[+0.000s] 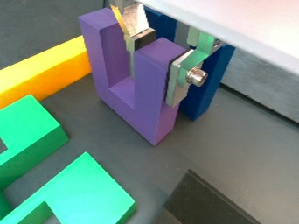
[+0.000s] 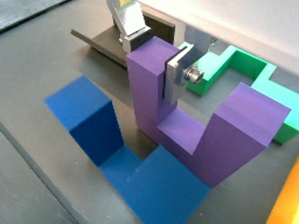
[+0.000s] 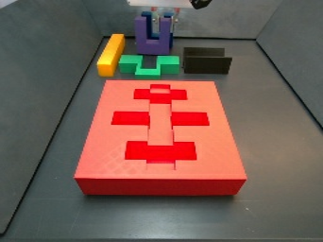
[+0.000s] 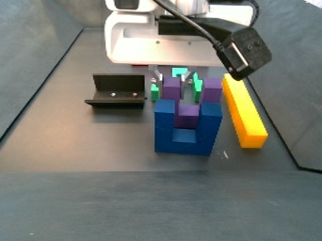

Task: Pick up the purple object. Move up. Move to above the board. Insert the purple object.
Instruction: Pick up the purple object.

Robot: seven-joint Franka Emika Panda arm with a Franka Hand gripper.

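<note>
Purple object (image 1: 131, 83) prong between fingers (image 1: 179, 77)

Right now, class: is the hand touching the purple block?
Touching. In a wrist view the hand straddles one prong of the purple block, its finger pad flat against it.

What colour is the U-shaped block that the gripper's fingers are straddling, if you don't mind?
Purple. The gripper straddles one prong of the purple object, clearest in a wrist view.

The dark desk (image 3: 271, 142) carries the board (image 3: 127, 156), yellow bar (image 3: 111, 54), green block (image 3: 149, 66), fixture (image 3: 207, 61), and purple object (image 3: 153, 39) at the end effector (image 3: 157, 21).
</note>
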